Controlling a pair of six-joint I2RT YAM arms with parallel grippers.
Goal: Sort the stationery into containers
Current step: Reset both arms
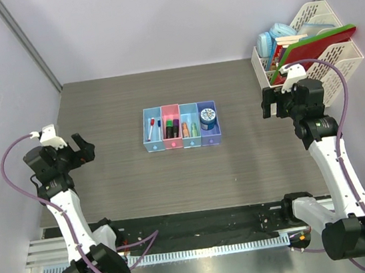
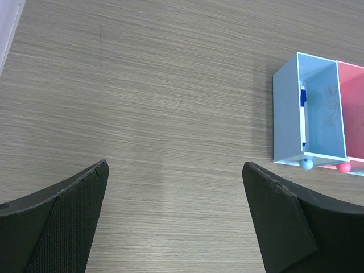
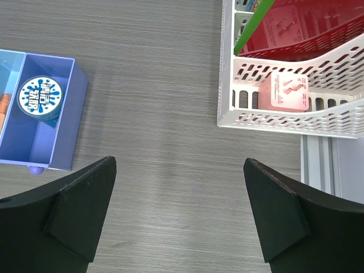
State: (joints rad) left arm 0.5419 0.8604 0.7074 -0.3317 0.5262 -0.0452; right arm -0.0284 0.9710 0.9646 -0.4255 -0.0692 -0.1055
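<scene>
Centrally on the bench [image 1: 107, 180], found the containers [image 1: 181, 126] joined in a row, holding the pens [image 1: 150, 128], highlighters [image 1: 172, 128], orange and pale-green bits [image 1: 190, 129] and blue roll [image 1: 208, 117]. Recorded left gripper [image 2: 175, 166] and right gripper [image 3: 179, 164] well apart from them, either side, jaws apart and empty.

Grey wood-grain counter [image 1: 141, 182] boxed in by plain pale walls [image 1: 153, 19].
White lattice file rack [image 1: 349, 59] at counter's far right corner; metal rail [image 1: 204, 249] along its near edge; even, soft light.
</scene>
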